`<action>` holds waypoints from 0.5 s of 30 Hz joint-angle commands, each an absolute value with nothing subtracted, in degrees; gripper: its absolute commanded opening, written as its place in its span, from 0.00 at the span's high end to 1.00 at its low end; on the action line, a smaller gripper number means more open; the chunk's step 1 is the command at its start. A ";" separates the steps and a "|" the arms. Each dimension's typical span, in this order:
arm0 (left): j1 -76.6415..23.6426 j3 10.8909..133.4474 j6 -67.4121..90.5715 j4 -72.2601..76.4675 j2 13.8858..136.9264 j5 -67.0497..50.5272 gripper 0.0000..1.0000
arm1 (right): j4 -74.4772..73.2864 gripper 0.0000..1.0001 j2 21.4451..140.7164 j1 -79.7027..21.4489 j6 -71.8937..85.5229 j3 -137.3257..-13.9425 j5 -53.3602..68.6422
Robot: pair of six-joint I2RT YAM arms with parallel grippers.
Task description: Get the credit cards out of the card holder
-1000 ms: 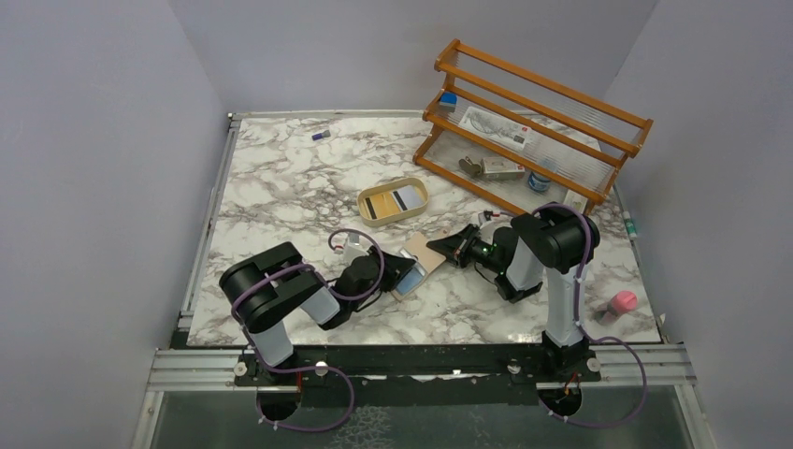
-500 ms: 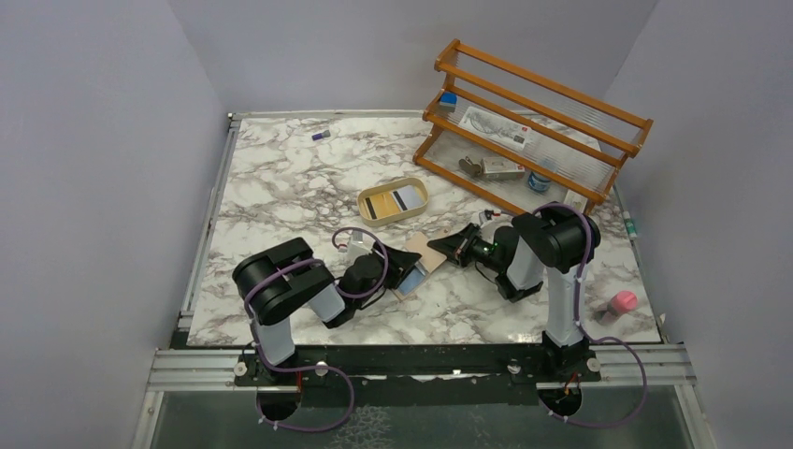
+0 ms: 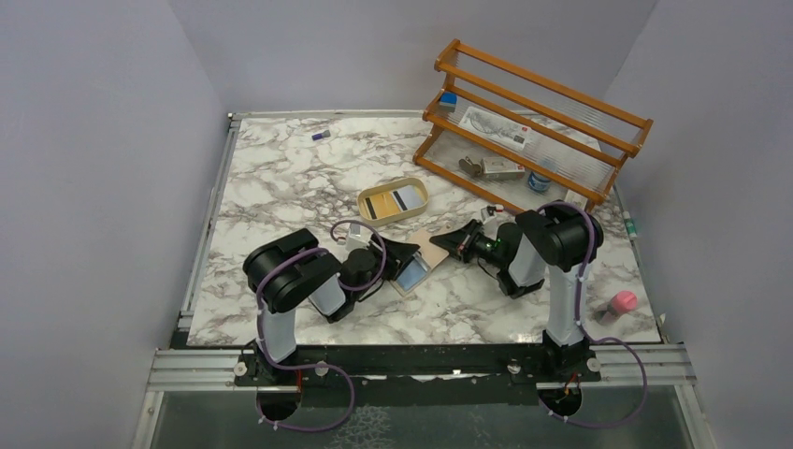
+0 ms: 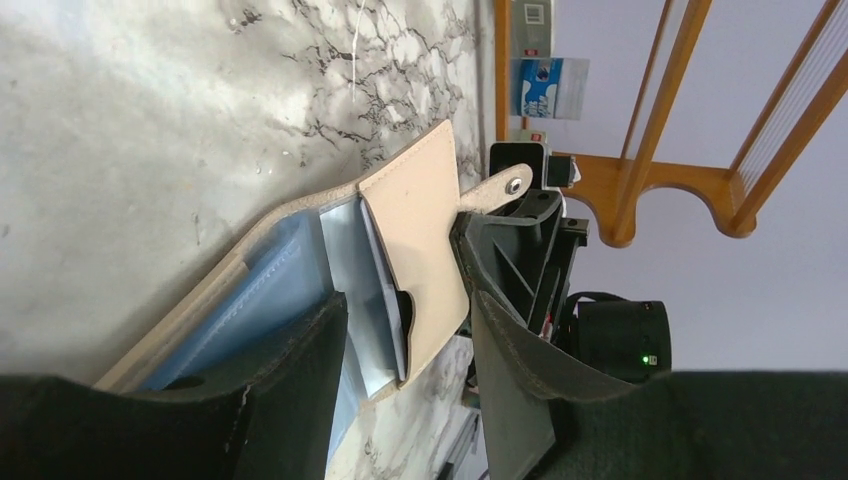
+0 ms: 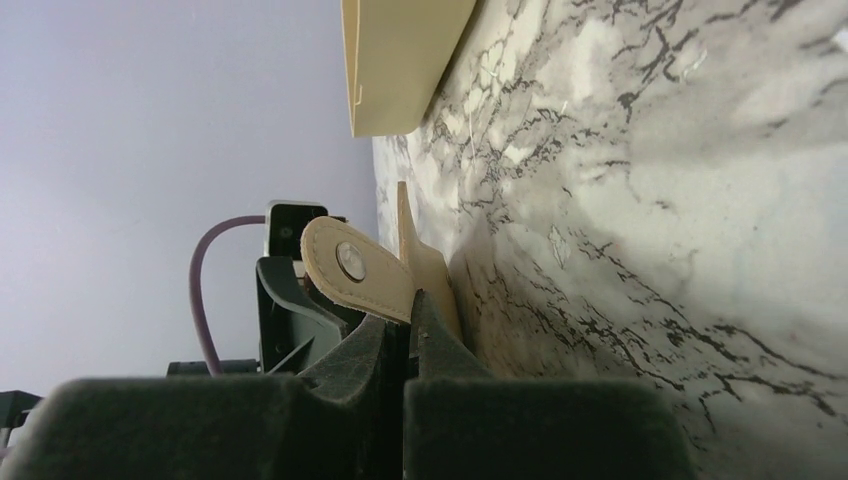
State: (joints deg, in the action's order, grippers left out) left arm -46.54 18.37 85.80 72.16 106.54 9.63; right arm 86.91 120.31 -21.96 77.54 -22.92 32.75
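The beige card holder (image 3: 425, 254) lies open on the marble between my two grippers. In the left wrist view its tan flap (image 4: 412, 250) stands raised, with a pale blue card (image 4: 265, 295) and a whitish card (image 4: 352, 270) in the pockets beneath. My left gripper (image 4: 405, 365) is open, with the flap and the card edges between its fingers (image 4: 290, 400). It also shows in the top view (image 3: 402, 254). My right gripper (image 5: 405, 320) is shut on the holder's snap tab (image 5: 350, 265), low over the table; in the top view it (image 3: 447, 245) is at the holder's right edge.
An oval tan tray (image 3: 394, 202) with cards in it sits just behind the holder. A wooden rack (image 3: 533, 122) with small items stands at the back right. A pink object (image 3: 621, 303) lies near the right edge. A small item (image 3: 321, 136) lies far back left.
My left arm has shifted a little, opening its gripper wider around the holder's near edge. My right gripper has stayed shut on the snap tab.
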 commanded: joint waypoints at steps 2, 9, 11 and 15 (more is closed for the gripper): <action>-45.16 19.64 84.60 78.53 110.86 3.40 0.49 | 102.39 0.99 121.00 -21.54 78.12 -24.08 36.23; -45.15 19.43 85.70 80.79 110.39 3.20 0.49 | 102.40 0.99 122.01 -21.53 78.54 -25.28 36.55; -45.18 19.63 86.22 81.32 110.10 3.08 0.49 | 102.39 0.99 121.87 -21.60 78.57 -25.31 36.56; -45.17 20.06 86.83 80.85 109.73 4.57 0.49 | 102.44 0.99 121.93 -21.62 78.49 -25.15 36.74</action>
State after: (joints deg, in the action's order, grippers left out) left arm -45.21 19.40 86.28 78.48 110.15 4.34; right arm 86.91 121.12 -21.43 78.00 -24.67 34.48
